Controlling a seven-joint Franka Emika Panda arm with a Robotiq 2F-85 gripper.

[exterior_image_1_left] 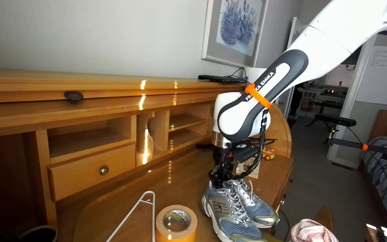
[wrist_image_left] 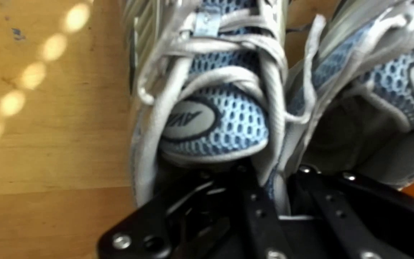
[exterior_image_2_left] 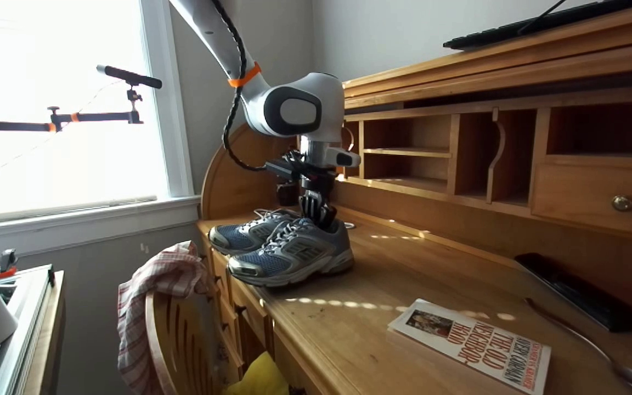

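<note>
A pair of blue and silver running shoes with white laces stands side by side at the desk's front edge, toes reaching it. In the wrist view the left shoe (wrist_image_left: 228,126) and the right shoe (wrist_image_left: 340,144) touch along their inner sides. My gripper (wrist_image_left: 272,169) points straight down at their openings, one finger inside each shoe. Between the fingers lie the two adjoining collar walls, pinched together. In both exterior views the gripper (exterior_image_1_left: 218,178) (exterior_image_2_left: 320,213) reaches into the heel openings. The fingertips are hidden inside. Both soles look to be on the desk (exterior_image_2_left: 360,329).
A tape roll (exterior_image_1_left: 176,222) and a white hanger (exterior_image_1_left: 151,218) are close beside the shoes. A book (exterior_image_2_left: 475,343), a black case (exterior_image_2_left: 579,291) and a metal utensil (exterior_image_2_left: 579,332) lie on the desk. Cubbies (exterior_image_2_left: 409,153) rise behind; a cloth-draped chair (exterior_image_2_left: 168,285) stands in front.
</note>
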